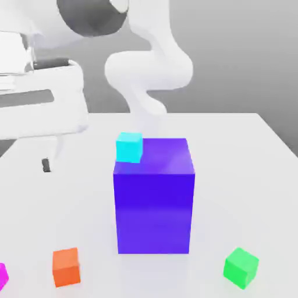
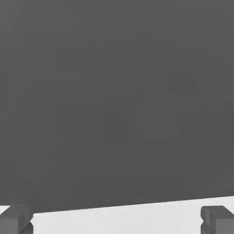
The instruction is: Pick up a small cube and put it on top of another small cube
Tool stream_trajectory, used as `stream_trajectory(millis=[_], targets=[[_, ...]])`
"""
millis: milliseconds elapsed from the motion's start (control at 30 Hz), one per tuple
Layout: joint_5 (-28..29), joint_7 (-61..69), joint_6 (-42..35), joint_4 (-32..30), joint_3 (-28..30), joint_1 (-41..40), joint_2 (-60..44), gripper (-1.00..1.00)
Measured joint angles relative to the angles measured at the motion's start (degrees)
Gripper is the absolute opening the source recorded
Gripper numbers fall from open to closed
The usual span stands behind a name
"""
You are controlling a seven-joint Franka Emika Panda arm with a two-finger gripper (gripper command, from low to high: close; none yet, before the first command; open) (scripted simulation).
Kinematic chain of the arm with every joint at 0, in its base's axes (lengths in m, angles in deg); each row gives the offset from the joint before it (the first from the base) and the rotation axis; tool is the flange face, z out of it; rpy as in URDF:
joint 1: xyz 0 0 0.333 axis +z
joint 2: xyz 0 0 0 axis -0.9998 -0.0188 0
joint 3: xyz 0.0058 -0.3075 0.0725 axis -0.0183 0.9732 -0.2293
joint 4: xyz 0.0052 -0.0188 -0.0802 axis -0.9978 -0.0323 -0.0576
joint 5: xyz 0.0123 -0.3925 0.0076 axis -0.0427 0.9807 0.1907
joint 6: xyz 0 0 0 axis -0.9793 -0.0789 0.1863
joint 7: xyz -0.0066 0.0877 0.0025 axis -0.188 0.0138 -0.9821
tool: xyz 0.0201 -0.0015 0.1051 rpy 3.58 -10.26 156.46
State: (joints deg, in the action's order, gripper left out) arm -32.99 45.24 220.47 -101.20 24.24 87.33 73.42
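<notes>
White table [image 1: 262, 151] carries everything. Big purple block [image 1: 154, 204] stands in middle of table. Small cyan cube [image 1: 129, 147] sits on purple block's top, at left edge. Small orange cube [image 1: 66, 266] lies in front of purple block, toward exterior view's left. Small green cube [image 1: 241, 268] lies in front, toward right. Gripper [image 2: 117, 219] has jaws spread wide, holding nothing, probably ready to grab small cube.

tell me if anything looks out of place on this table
One thing: the cyan cube is perched on a top edge of the big purple block, while the orange cube and green cube lie on the table. Nothing looks spilled or damaged.
</notes>
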Motion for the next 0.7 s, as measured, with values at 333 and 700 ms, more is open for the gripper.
stream_trajectory(millis=[333, 700], targets=[[-2.1, 8.3, 4.8, 2.2, 1.8, -6.8, -19.0, 0.00], [-5.9, 13.1, 12.2, 5.0, -1.4, -11.9, -32.1, -1.00]])
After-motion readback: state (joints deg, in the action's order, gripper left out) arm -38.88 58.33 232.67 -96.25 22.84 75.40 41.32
